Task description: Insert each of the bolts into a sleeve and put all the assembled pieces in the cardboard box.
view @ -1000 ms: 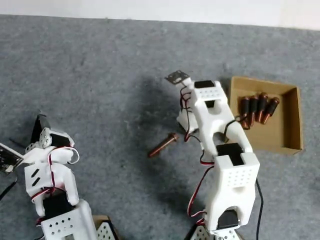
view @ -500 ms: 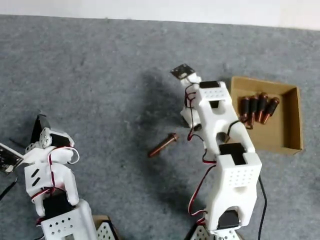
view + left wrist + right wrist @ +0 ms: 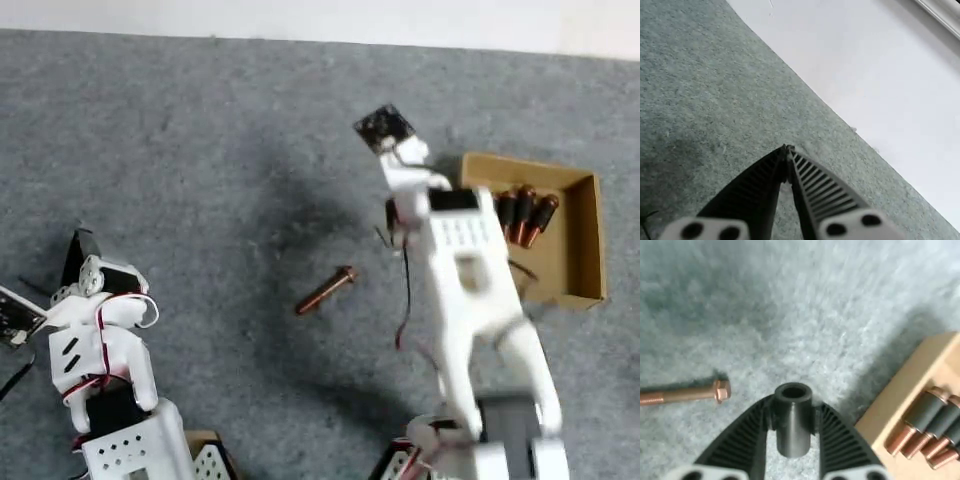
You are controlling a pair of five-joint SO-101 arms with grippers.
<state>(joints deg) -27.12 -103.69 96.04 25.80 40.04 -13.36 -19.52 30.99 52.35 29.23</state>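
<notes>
right gripper (image 3: 793, 407) clenched on a black sleeve (image 3: 792, 427), fingers on its flanks, the open bore facing the wrist camera. left gripper (image 3: 787, 150) pressed shut on nothing, parked over the table (image 3: 180, 150) at the near left corner. one loose copper bolt (image 3: 325, 291) lies flat on the table between the arms, apart from both. the box (image 3: 575, 255) at the right holds four assembled pieces (image 3: 520, 215) side by side.

key relation: in the high view the bolt lies to the left of the right arm (image 3: 470, 270) and a little nearer the bases than its wrist. the bolt's long axis runs diagonally, head toward the right gripper and box, shank tip toward the left arm (image 3: 100, 340). the right gripper is the nearer to it, the left well apart. judgement: with the right one occupied, the left must likely fetch the bolt by its head end, so the shank tip can be aligned with the held bore.
</notes>
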